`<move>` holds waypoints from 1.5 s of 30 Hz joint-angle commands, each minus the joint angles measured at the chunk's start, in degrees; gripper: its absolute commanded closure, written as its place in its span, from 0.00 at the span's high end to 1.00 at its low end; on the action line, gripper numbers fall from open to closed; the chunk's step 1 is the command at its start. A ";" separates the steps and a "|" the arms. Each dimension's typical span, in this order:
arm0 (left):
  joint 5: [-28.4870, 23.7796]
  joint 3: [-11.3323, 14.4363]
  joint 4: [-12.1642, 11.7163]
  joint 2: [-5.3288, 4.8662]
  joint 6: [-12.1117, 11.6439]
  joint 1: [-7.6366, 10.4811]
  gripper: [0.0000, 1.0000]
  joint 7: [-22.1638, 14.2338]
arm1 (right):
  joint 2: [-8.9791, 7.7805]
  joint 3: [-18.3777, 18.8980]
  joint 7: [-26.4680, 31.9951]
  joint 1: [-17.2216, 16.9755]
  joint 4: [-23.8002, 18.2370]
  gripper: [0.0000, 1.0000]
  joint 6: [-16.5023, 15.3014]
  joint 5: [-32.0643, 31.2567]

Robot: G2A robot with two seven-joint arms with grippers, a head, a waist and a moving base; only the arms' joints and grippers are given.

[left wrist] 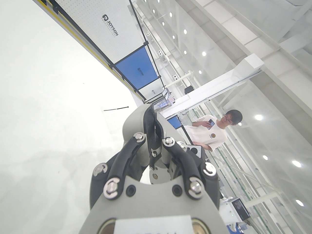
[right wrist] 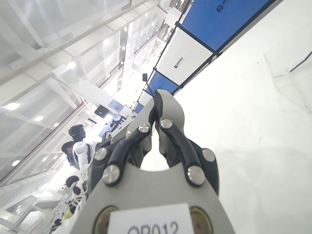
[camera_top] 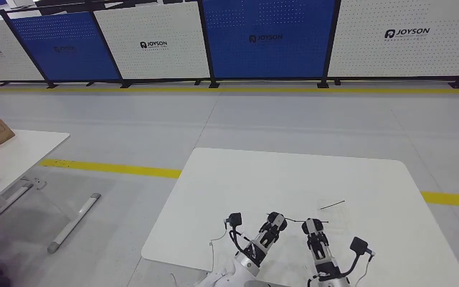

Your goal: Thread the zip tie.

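1. Table [camera_top: 237,186]: white, rounded corners, on a grey floor.
2. Left gripper [left wrist: 153,113]: at the near edge of the table, left of centre, angled toward the other gripper. Its pads are pressed together on a thin black strip.
3. Right gripper [right wrist: 157,98]: at the near edge, just right of the left gripper and pointing away from the robot. Its pads are pinched on a second black strip, and a short end with the square head sticks out past the tips.
4. Clear plastic wrapper [right wrist: 280,74]: lies flat on the table, farther out and right of the right gripper.
5. Zip ties [camera_top: 295,220]: two, black, held above the table, one in each gripper, meeting in the short gap between the two grippers.
6. Spare zip tie [camera_top: 332,206]: black, nearly straight, lies on the wrapper, apart from both grippers.
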State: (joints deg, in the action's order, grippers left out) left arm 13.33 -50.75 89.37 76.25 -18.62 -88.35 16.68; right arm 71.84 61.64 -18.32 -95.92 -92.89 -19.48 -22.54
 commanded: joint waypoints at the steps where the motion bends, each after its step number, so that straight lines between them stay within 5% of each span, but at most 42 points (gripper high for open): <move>1: 0.00 0.00 0.00 0.00 0.00 0.00 0.00 0.00 | 0.07 -0.03 0.20 0.12 0.16 0.00 0.00 0.08; 16: -16.72 -2.11 1.79 0.08 2.24 -0.18 0.00 -9.16 | 0.08 1.17 4.38 -0.58 -1.08 0.00 0.17 1.58; 27: -17.71 -2.82 1.44 -0.08 1.85 -0.79 0.00 -10.70 | 0.30 1.98 5.58 -1.10 -2.24 0.00 3.17 1.02; 45: -17.71 -2.82 1.44 -0.08 1.85 -0.79 0.00 -10.70 | 0.30 1.98 5.58 -1.10 -2.24 0.00 3.17 1.02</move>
State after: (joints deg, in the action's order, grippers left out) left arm -4.38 -53.57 90.81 76.17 -16.77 -89.14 5.98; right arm 72.14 63.62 -12.74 -97.02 -95.13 -16.32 -21.52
